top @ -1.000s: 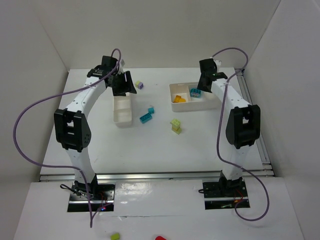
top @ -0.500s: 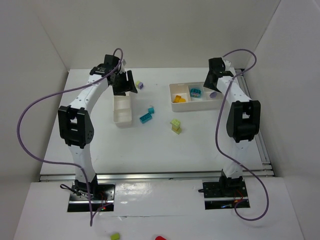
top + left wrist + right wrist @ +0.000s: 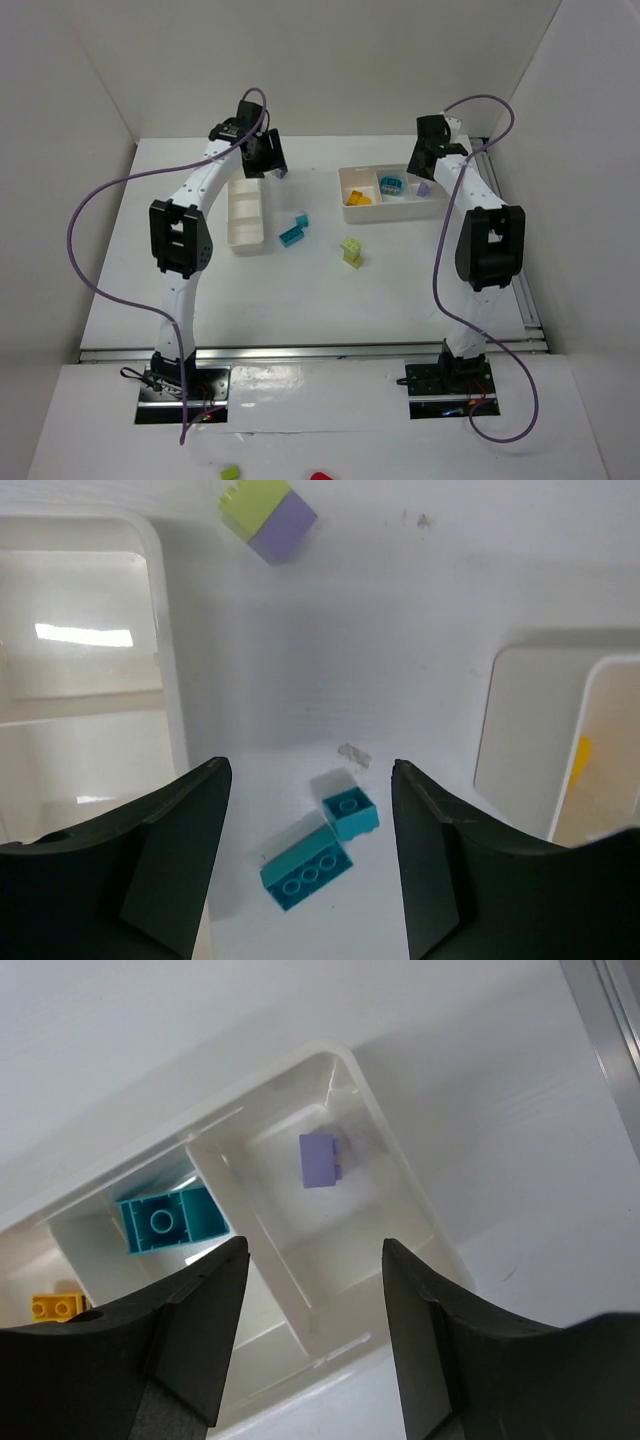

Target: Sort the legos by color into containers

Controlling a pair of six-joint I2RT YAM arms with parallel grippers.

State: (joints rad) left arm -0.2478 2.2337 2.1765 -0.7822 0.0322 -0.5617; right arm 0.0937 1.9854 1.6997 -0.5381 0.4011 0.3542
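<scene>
**Both grippers spread, nothing held, over the far half of the table**

I have my left gripper out at about 11 o'clock on the table, fingers spread with nothing between them. Its wrist camera shows a lime-and-purple brick lying on the bare surface at 12 o'clock. It also shows 2 teal bricks touching each other, framed between the fingers. The narrow tray lies at 6 o'clock from this gripper.

My right gripper sits at about 1 o'clock, also released and empty, above the right end of the wide tray. That tray has 3 compartments: an orange brick in the left, a teal brick in the middle, a purple brick in the right. A lime-and-yellow stack stands near the centre, at 4 o'clock from the teal pair.
</scene>
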